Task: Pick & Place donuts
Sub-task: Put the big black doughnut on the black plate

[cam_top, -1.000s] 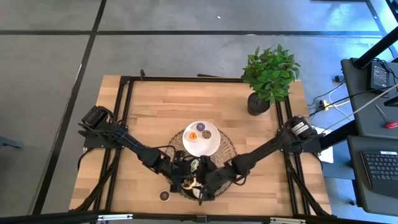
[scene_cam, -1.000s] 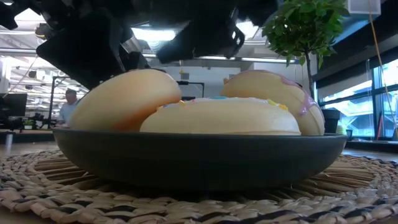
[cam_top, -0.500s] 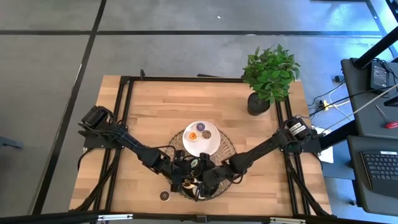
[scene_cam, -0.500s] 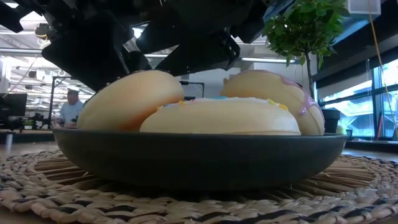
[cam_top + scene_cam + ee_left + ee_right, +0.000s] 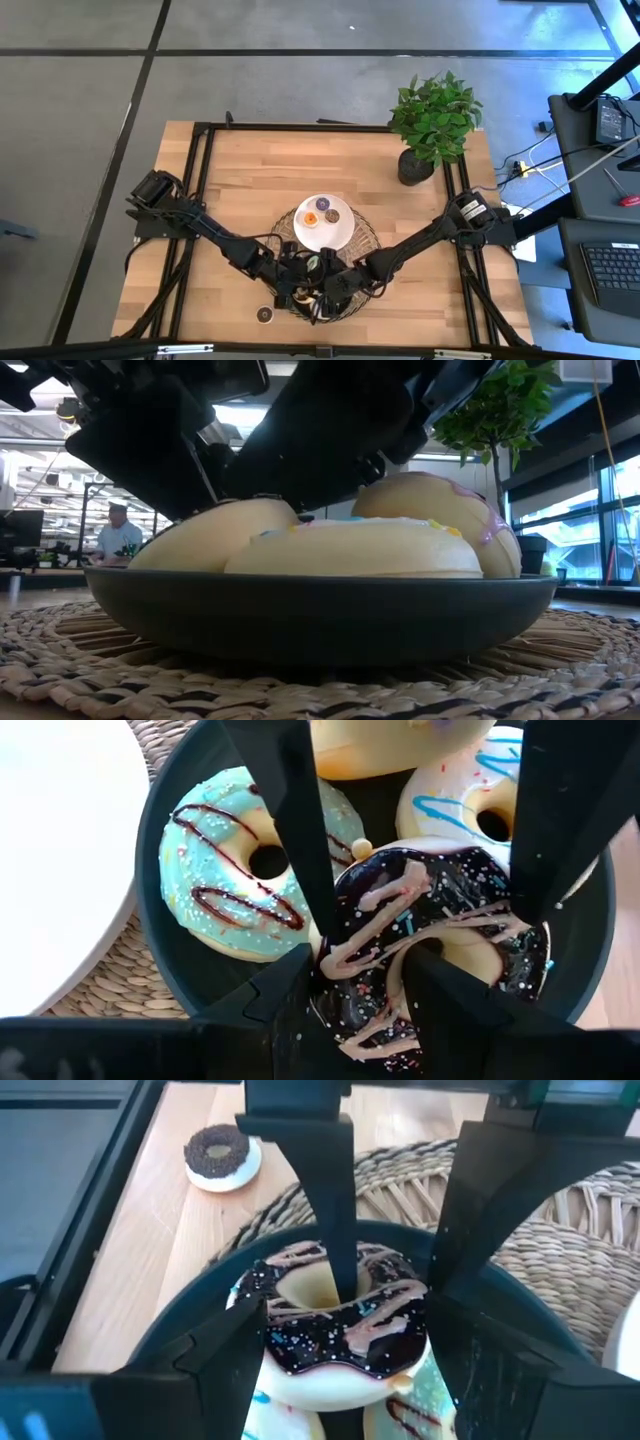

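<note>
The chocolate donut [image 5: 430,945] lies tilted on the other donuts in the black plate [image 5: 170,955], which sits on a woven mat [image 5: 366,236]. Beside it are a green donut [image 5: 250,860], a white blue-striped one [image 5: 470,805] and a cream one [image 5: 385,745]. My left gripper [image 5: 420,920] is open, with one fingertip in the chocolate donut's hole and one outside its rim. My right gripper [image 5: 395,1290] is open on the same donut [image 5: 340,1330]. In the low view both grippers [image 5: 150,450] [image 5: 330,450] hang over the plate. My left gripper has one finger in the chocolate donut's hole and one outside, with the ring's side between them; whether they touch it I cannot tell. My right gripper stands astride the whole donut, a fingertip at each side of its outer rim. It comes slanting from above. The donut rests tilted on those below.
A white plate [image 5: 336,236] with mini donuts [image 5: 324,206] sits on the mat just beyond the black plate. A small brown donut [image 5: 264,315] lies near the table's near edge. A potted plant [image 5: 435,120] stands at the far right corner. Bare wood lies left and right of the mat.
My right gripper has come down and toward the table's left onto the black plate, filling the low view above the donuts. The tilted donut at the plate's left has tipped lower and lies flatter. My left gripper has stayed in place.
</note>
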{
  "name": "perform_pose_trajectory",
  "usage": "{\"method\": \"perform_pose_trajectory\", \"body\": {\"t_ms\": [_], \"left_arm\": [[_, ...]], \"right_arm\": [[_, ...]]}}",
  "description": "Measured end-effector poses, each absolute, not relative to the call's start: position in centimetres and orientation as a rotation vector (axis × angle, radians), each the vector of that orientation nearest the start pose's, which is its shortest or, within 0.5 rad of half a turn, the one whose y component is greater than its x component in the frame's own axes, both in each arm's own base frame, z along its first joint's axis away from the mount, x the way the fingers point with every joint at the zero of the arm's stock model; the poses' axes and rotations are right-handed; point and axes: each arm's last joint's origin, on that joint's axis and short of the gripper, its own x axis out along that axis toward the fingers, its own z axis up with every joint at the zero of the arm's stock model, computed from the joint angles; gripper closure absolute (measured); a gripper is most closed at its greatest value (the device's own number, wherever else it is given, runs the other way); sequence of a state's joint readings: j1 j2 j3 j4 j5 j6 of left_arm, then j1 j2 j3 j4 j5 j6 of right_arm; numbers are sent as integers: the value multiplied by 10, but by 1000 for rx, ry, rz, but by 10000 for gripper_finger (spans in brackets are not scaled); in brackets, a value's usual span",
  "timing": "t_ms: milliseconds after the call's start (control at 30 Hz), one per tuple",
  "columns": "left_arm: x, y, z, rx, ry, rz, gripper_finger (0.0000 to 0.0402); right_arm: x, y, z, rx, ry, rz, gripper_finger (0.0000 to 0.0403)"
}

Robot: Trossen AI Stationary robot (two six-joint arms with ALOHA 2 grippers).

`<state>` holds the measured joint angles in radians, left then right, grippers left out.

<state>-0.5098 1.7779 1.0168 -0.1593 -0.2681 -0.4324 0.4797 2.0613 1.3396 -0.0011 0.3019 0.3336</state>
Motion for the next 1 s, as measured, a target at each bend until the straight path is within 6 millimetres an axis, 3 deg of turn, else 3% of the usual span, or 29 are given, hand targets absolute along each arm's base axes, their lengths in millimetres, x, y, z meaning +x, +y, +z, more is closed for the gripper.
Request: {"method": "perform_pose_trajectory", "body": {"t_ms": [500, 867, 1000], "left_arm": [[310, -166, 160, -70, 885, -64, 243], [310, -166, 160, -92, 891, -69, 167], [309, -164, 169, -91, 865, -55, 145]], "right_arm": [[392, 195, 154, 39, 711, 51, 130], [392, 195, 155, 39, 711, 50, 130], [392, 195, 154, 47, 711, 47, 130]]}}
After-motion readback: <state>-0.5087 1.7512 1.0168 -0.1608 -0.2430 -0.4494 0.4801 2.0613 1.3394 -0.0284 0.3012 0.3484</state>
